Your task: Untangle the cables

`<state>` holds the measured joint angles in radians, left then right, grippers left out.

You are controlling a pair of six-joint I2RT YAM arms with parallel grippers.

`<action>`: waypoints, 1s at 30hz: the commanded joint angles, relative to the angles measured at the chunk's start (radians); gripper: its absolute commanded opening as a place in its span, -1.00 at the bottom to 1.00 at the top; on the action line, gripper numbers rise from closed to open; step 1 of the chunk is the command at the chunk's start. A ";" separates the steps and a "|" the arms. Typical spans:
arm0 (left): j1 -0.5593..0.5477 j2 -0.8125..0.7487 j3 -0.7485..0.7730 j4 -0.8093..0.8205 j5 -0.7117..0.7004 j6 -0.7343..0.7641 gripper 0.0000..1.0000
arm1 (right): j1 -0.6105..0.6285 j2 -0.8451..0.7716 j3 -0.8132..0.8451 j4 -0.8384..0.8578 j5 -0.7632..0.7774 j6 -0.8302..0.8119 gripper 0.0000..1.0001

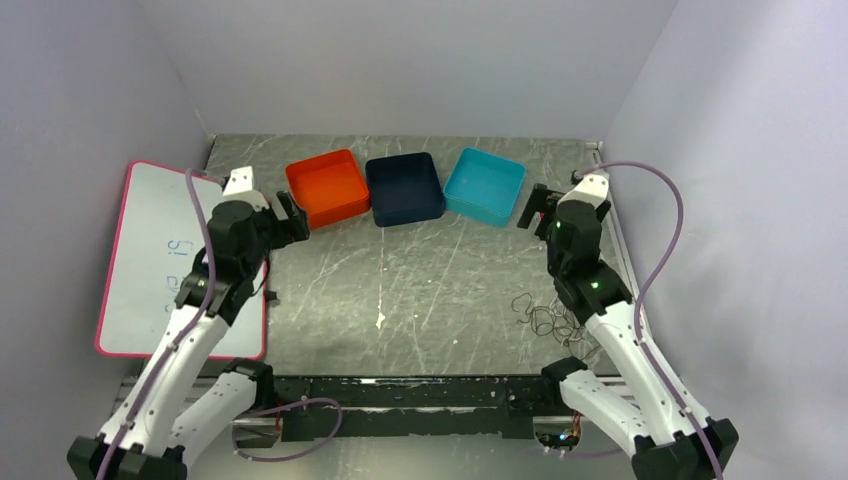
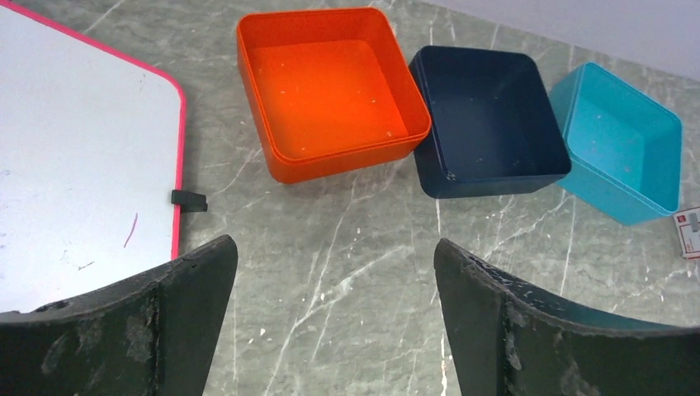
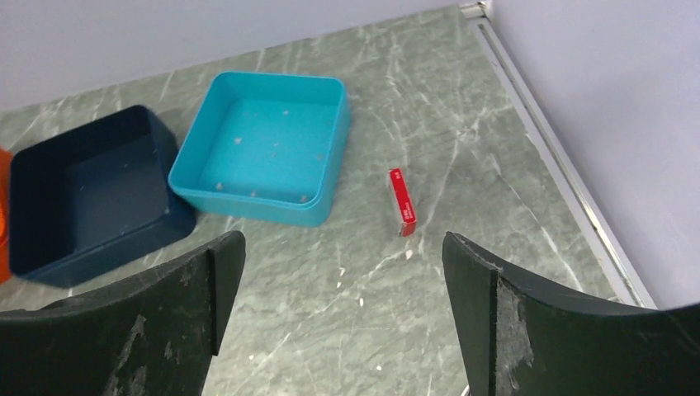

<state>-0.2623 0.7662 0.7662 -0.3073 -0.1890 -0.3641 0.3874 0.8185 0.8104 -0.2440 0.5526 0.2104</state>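
Top external view: a whiteboard (image 1: 150,260) with a pink rim is laid at the left edge of the grey marbled surface (image 1: 440,290). The left arm (image 1: 215,255) is raised over the board's right edge, and the left jaws are pointed toward the far trays. In the left wrist view the left jaws are seen spread wide, with nothing held between the two dark fingers (image 2: 165,330); only bare surface is framed by them. A small black clip (image 2: 188,200) is seated on the whiteboard's rim.

Three square trays are set in a row along the far side. An orange tray (image 1: 327,187) comes first, a navy tray (image 1: 404,187) is just beside it, and a teal tray (image 1: 485,185) is just beside the navy one, turned at an angle. A small red box (image 3: 403,202) is laid flat on the surface just right of the teal tray.

The right arm (image 1: 580,250) is raised near the right wall, with the right jaws held beside the teal tray's right corner. In the right wrist view the right jaws are seen wide apart, and nothing is gripped by the fingers (image 3: 148,330).

The cables (image 1: 548,318) are found as one tangle of thin dark loops on the surface at the near right. The tangle lies just beside the right arm's forearm, well apart from the trays and from both sets of jaws. Individual colours and plugs cannot be told at this size.
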 commanded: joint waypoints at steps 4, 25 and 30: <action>-0.021 0.173 0.155 -0.099 -0.100 -0.051 0.94 | -0.133 0.100 0.126 -0.140 0.001 0.172 0.94; -0.038 0.266 0.245 -0.139 -0.124 -0.053 0.98 | -0.261 0.294 0.220 -0.820 0.219 0.892 0.99; -0.039 0.279 0.257 -0.126 -0.078 -0.024 1.00 | -0.320 0.296 0.109 -0.819 0.167 0.919 0.99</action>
<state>-0.2920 1.0359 0.9752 -0.4419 -0.3130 -0.4198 0.1150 1.1133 0.9939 -1.0012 0.7143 1.0439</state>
